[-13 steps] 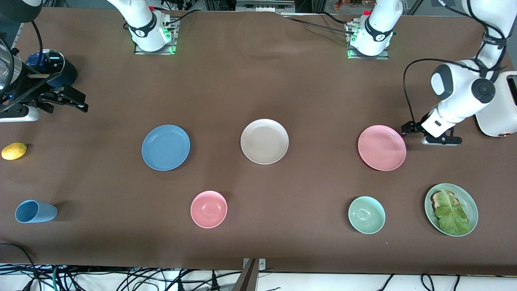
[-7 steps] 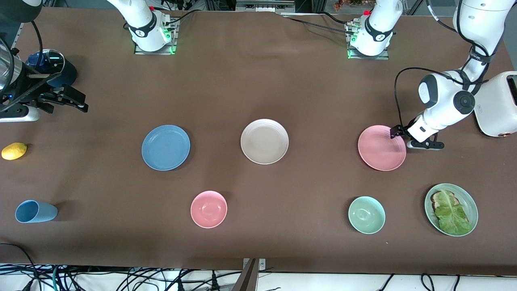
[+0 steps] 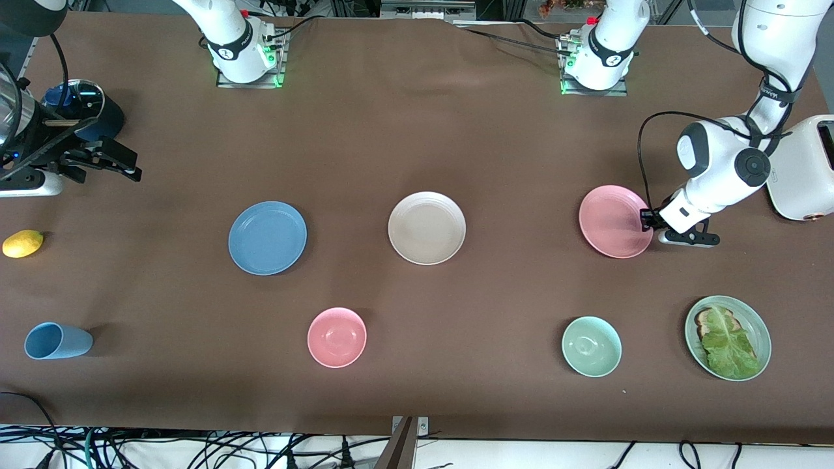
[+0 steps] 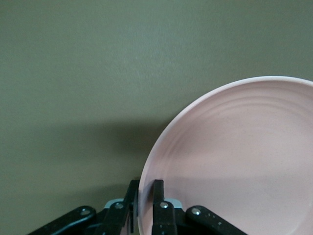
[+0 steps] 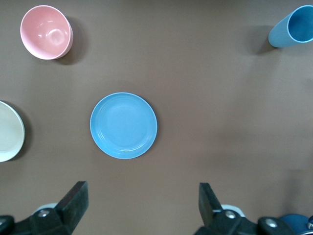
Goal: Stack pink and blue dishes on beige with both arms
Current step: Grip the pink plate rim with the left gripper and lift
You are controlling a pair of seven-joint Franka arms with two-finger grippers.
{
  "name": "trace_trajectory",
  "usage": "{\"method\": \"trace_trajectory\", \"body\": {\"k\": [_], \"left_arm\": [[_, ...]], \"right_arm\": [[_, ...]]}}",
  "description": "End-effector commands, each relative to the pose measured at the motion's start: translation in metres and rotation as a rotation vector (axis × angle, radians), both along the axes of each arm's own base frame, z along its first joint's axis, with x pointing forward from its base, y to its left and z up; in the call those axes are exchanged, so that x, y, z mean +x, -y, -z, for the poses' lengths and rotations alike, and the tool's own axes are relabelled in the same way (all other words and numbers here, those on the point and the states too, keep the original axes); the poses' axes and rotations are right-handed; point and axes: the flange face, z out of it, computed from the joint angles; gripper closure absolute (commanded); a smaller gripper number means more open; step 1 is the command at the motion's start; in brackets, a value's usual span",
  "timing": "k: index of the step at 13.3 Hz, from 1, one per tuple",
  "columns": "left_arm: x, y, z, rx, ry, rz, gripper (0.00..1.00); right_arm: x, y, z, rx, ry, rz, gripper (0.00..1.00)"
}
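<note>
The pink plate [image 3: 615,221] is the thing in hand: a second ago it lay flat with the left gripper [image 3: 646,219] low at its edge toward the left arm's end of the table; half a second ago the fingers had reached over the rim; now they pinch that rim, one finger inside and one outside as the left wrist view shows [image 4: 145,196], and the plate has tipped and shifted a little away from the front camera, so I judge the lift has just begun; the grip is only on the rim, so the plate may sag or slip as it is carried. Taking the beige plate [image 3: 427,228] as landmark: the pink plate is beside it toward the left arm's end, well apart; the blue plate [image 3: 267,238] lies flat beside it toward the right arm's end, about as far off, untouched; nothing is on the beige yet. All three are matte, round, equal in size, with faint rings near the rim; the pink one's rings show plainly in the left wrist view. The right gripper [image 3: 104,163] waits up in the air, much farther toward the right arm's end than the blue plate, fingers spread wide [image 5: 73,198] and holding nothing; its camera looks down on the blue plate.
</note>
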Motion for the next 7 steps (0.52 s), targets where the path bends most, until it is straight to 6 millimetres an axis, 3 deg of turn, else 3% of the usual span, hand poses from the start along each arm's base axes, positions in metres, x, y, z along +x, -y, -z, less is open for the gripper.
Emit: {"method": "trace_trajectory", "body": {"k": [1, 3, 7], "left_arm": [[0.010, 0.002, 0.001, 0.005, -0.001, 0.023, 1.00], [0.024, 0.020, -0.011, -0.013, -0.016, 0.018, 1.00], [0.045, 0.078, -0.044, -0.039, -0.049, -0.092, 1.00]], "right_arm": [[0.002, 0.001, -0.005, 0.000, 0.010, 0.002, 0.00], [0.005, 0.004, 0.002, -0.002, -0.002, 0.003, 0.00], [0.006, 0.009, 0.001, -0.008, 0.000, 0.020, 0.00]]}}
